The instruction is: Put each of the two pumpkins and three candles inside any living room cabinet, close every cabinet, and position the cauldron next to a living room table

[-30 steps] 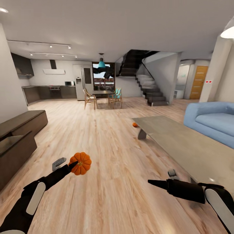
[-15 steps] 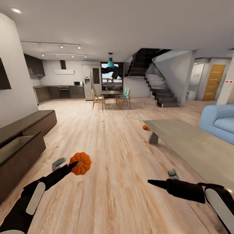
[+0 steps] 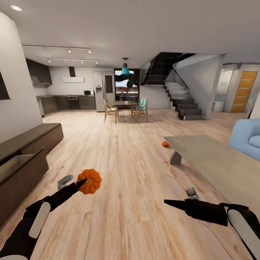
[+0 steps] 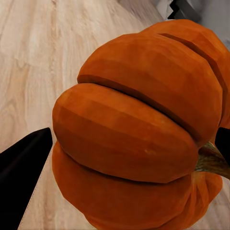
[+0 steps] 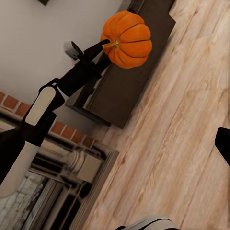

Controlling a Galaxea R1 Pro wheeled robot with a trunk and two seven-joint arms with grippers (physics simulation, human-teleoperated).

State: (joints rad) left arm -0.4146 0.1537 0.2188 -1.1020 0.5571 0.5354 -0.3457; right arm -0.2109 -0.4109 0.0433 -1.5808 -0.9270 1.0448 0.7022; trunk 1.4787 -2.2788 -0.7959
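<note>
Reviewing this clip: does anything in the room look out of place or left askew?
Yes. A second pumpkin lies on the plank floor beside the coffee table's far corner. The near cabinet front stands pulled open, showing its pale interior. The left hand holds the other pumpkin.

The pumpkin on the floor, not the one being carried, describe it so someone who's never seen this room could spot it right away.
Find the grey coffee table right of the open wood floor, in front of the blue sofa. At the table's far left corner, just beyond its grey leg, a small orange floor pumpkin sits on the planks. Unlike the other pumpkin, clamped in the left gripper, nothing touches it.
</note>
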